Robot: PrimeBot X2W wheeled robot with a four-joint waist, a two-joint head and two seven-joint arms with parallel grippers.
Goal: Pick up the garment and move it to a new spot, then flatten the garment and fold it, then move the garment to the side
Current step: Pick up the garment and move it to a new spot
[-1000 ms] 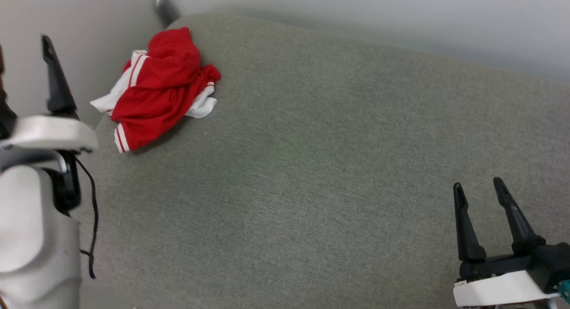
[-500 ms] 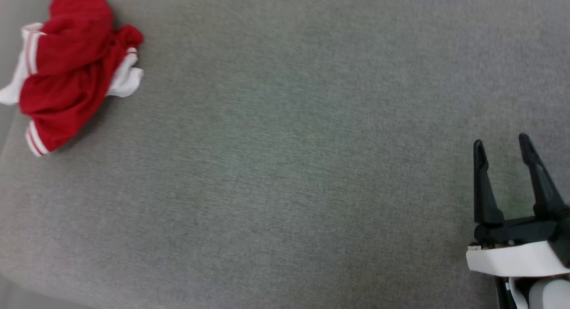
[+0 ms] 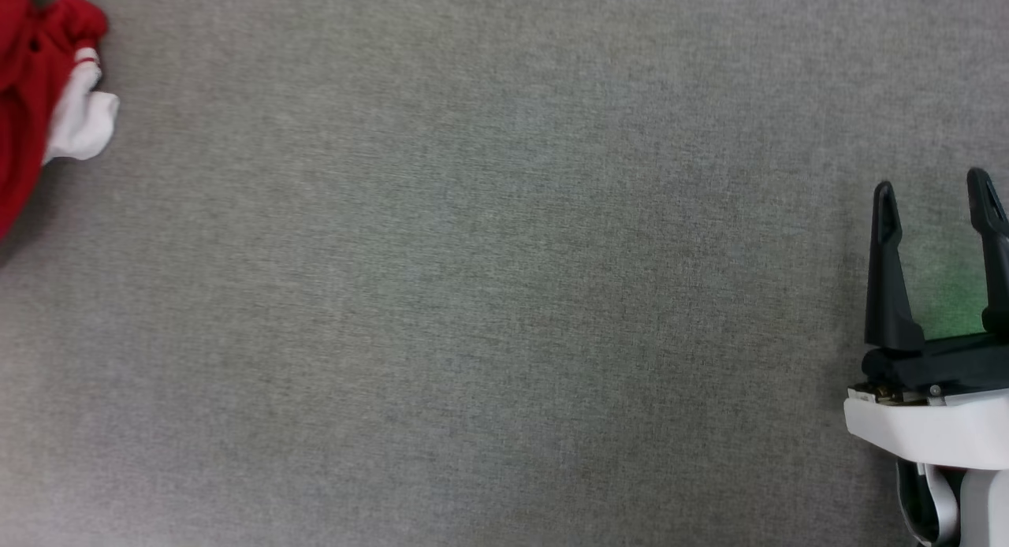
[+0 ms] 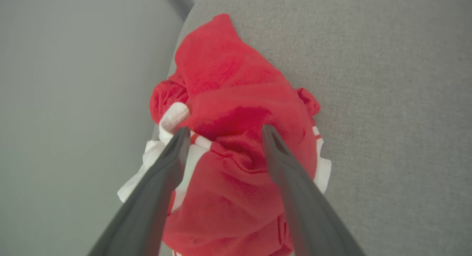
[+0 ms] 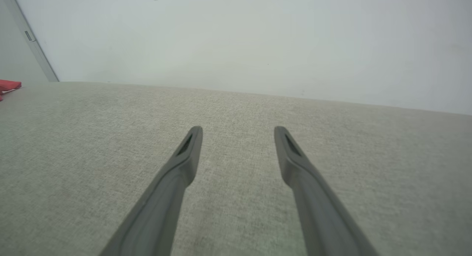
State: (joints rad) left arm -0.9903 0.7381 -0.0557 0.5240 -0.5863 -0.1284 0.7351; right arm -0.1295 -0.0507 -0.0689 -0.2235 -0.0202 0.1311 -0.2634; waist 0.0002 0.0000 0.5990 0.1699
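Head view: the camera has swung, so the crumpled shirt (image 3: 31, 98) now sits at ten o'clock on the grey cushion (image 3: 504, 295), with the right gripper (image 3: 931, 183) spread at four. 
Left wrist view: the left gripper (image 4: 225, 130) is spread above the shirt, seemingly ready to grasp. 
Right wrist view: the shirt is well apart, at nine.

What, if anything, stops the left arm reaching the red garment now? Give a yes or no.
Likely yes: nothing shows in the way. The left tool stands open over the crumpled garment at the grey surface edge, its fingers framing it.
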